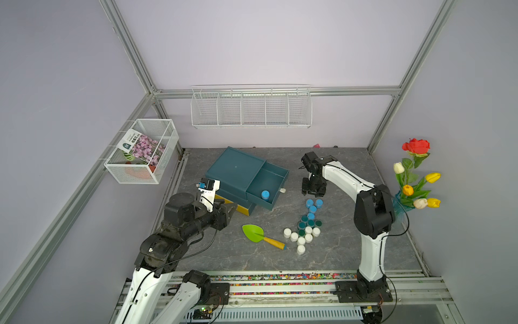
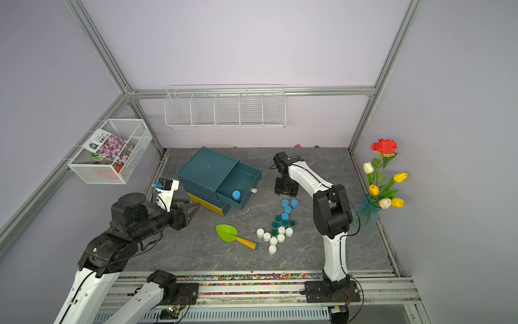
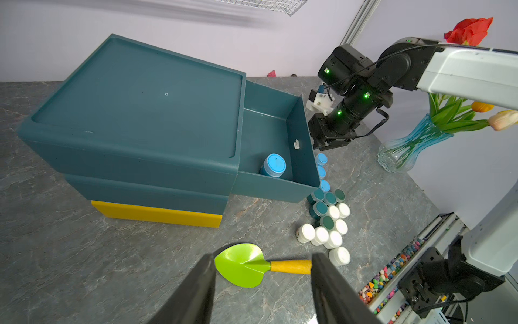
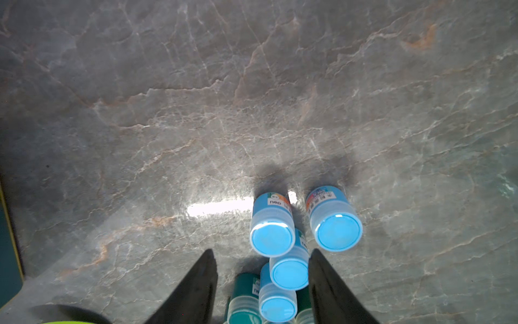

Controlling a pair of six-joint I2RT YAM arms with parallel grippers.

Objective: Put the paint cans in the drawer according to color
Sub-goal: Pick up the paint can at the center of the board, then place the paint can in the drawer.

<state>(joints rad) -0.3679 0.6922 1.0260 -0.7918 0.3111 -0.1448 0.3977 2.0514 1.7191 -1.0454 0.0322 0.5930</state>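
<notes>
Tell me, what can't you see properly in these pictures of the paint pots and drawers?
- Open drawer: its back part is hidden under the cabinet top in both top views.
- Yellow bottom unit: no view shows its inside.
- Light blue cans on the table: partly hidden behind the open drawer's front wall, left wrist view.
- Teal cans: cut off by the bottom edge, right wrist view.

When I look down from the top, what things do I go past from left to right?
In a top view: wire basket → drawer box → cans → flowers.
</notes>
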